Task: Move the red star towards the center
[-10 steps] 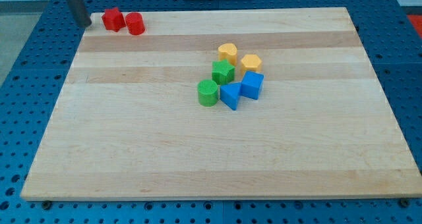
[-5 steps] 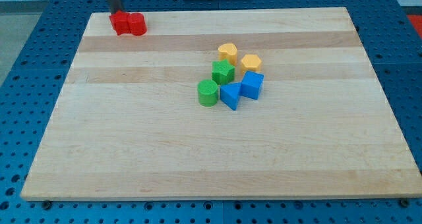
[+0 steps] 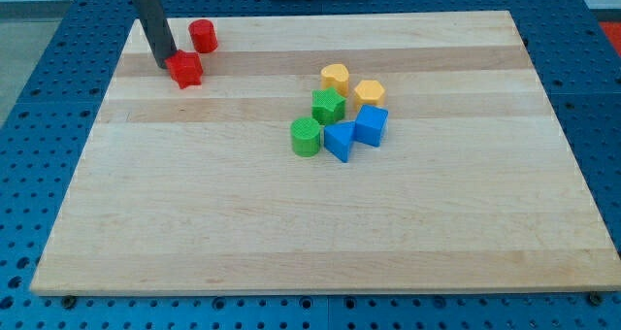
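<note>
Eight small blocks are seen on the wooden board. At the far left, my tip is set on the board, touching the left side of the red star; no gripper is fitted, so nothing is held. Just right of the star and farther back, the red cylinder stands apart from it. Well to the right, near the middle, a cluster is formed: the green cylinder, green star, blue triangular block, yellow block, yellow hexagonal block and blue block.
</note>
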Controlling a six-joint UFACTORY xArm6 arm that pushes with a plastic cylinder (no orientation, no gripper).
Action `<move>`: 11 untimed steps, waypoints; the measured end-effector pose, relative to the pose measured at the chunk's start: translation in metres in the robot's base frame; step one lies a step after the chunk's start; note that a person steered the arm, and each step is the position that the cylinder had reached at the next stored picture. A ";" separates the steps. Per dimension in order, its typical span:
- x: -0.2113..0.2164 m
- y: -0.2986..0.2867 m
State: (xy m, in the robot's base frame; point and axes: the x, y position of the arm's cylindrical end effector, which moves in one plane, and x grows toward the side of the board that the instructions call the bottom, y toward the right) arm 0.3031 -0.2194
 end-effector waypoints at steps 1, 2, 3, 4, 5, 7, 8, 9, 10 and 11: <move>0.009 0.030; 0.018 0.057; 0.041 0.063; 0.057 0.072; 0.061 0.091; 0.066 0.110; 0.066 0.110; 0.066 0.110; 0.069 0.110; 0.073 0.112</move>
